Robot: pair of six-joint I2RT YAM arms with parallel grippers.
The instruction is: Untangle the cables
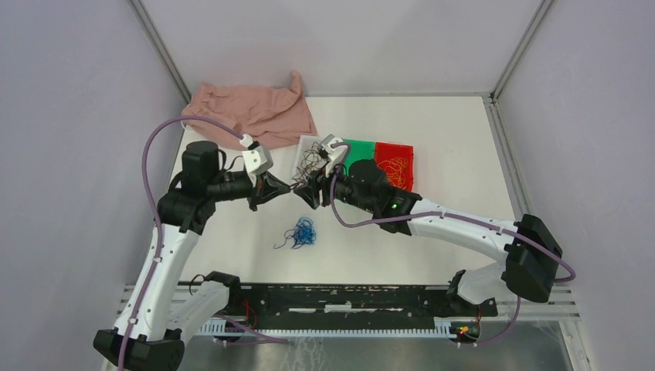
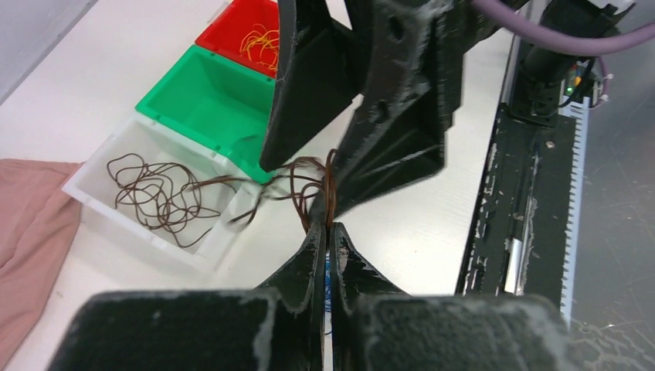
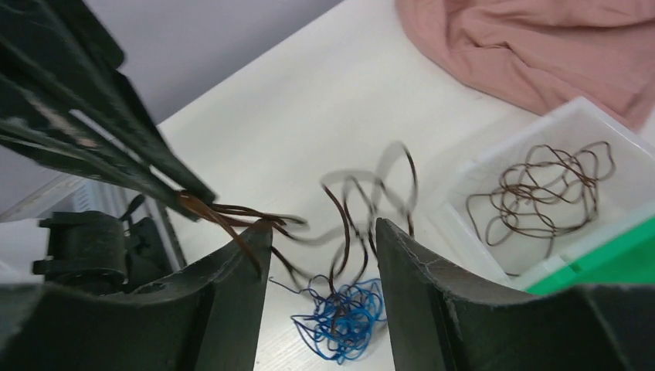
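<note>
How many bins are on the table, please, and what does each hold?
3, in one row. The white bin holds a dark brown cable; the green bin beside it shows no cable in its visible part; the red bin beyond holds a yellow-orange cable.

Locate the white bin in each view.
Top external: white bin at centre, left of green bin.
Left wrist: white bin left of centre.
Right wrist: white bin at right edge.
Shared landmark: pink cloth, next to it in all three.

Left gripper (image 3: 193, 197) apparently pinching brown cable (image 3: 220, 224)
</note>
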